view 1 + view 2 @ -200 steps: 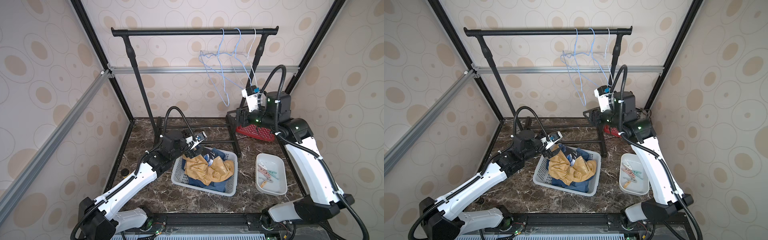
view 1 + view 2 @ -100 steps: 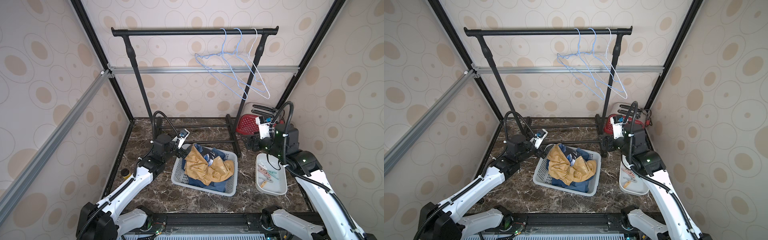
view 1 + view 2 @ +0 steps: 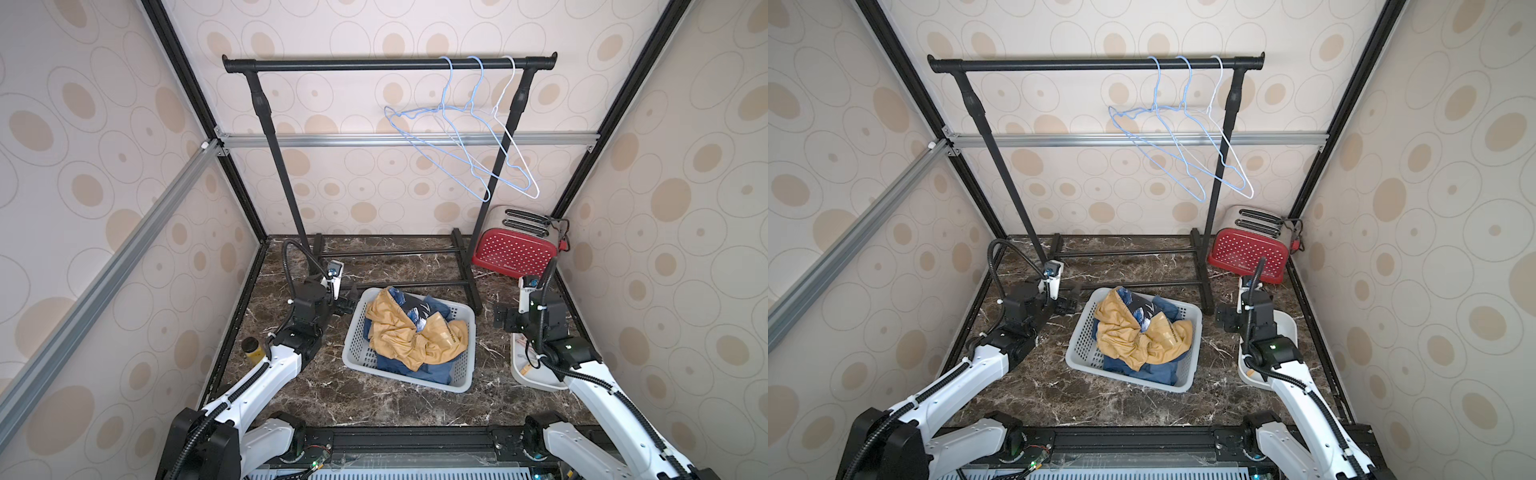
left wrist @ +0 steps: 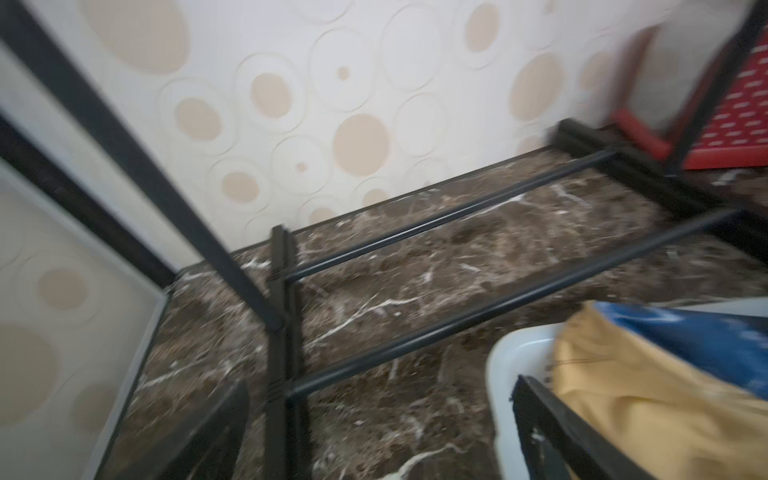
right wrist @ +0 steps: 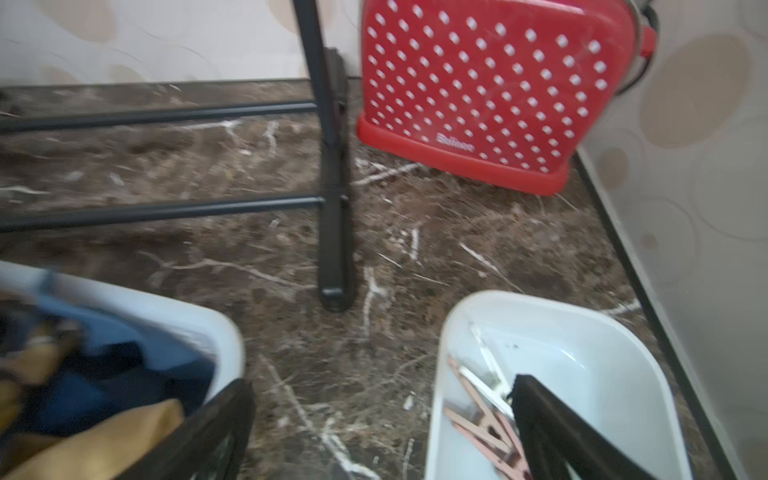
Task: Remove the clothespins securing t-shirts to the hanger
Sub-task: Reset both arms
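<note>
White left arm [image 3: 257, 374] and white right arm [image 3: 602, 386] reach forward, low; black left gripper [image 3: 347, 301] and black right gripper [image 3: 500, 318] gape, empty.

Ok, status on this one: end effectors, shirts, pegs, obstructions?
Left end effector and right end effector open, empty. T-shirts off the hangers, heaped in basket. Clothespins in white tray. No obstruction seen.

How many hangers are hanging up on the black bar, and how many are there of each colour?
Blue hangers: 2
White hanger: 1
Total: 3
</note>
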`<state>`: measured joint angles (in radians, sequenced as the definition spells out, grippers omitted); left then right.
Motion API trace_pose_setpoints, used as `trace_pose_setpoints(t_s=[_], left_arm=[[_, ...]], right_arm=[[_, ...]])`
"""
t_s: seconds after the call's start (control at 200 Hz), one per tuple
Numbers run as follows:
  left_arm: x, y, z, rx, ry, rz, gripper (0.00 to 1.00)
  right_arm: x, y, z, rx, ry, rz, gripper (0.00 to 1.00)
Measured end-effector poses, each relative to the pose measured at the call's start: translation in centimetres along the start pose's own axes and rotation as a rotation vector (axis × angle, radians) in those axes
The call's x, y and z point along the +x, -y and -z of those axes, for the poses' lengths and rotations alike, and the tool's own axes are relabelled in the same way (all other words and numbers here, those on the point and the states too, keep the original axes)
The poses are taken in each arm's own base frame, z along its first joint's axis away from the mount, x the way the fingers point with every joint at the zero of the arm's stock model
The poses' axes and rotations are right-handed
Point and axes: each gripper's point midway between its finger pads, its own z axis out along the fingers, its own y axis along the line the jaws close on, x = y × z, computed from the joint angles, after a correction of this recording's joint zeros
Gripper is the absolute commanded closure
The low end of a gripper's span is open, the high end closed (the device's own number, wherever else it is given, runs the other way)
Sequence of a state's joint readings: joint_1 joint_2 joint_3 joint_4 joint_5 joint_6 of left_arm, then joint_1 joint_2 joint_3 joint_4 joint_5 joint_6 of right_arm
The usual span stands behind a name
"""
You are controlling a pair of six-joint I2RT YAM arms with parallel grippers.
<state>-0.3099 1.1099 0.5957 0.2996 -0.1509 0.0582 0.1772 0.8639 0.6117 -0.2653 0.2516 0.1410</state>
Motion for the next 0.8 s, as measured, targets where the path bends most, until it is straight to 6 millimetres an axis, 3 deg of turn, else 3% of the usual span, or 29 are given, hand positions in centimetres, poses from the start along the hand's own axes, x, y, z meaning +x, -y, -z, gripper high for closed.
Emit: trace_pose_setpoints(t_s=[0.115,0.235,0.295,0.406,0.506,0.701,0.801], left_arm=[[1.7,-3.5,0.0,-0.168,-0.034,0.022,0.01],[2.7,-5.2,-0.6,-0.265,-0.038,0.03,0.01],[4.4,-5.4,-1.5,-0.292,-0.063,0.02,0.01],[8.6,-5.9,-2.2,-0.326,-0.164,-0.019,0.01],[11.1,-7.3,-1.8,-0.368,-0.187,-0.005,0.01],[14.3,-8.4,-2.3,-0.398,-0.178,0.021,0.01],[14.3,-8.7,-2.6,-0.394,-0.155,0.046,0.01]], right_arm=[[1.7,2.8,-1.3,0.138,0.034,-0.011,0.0],[0.9,4.8,-2.3,0.247,0.095,-0.024,0.0],[0.5,5.5,-3.0,0.285,0.123,-0.036,0.0],[0.3,5.9,-4.3,0.314,0.149,-0.043,0.0],[0.8,5.9,-5.4,0.319,0.165,-0.038,0.0],[4.0,5.8,-7.1,0.308,0.172,-0.021,0.0],[4.7,5.7,-7.6,0.287,0.171,-0.017,0.0]])
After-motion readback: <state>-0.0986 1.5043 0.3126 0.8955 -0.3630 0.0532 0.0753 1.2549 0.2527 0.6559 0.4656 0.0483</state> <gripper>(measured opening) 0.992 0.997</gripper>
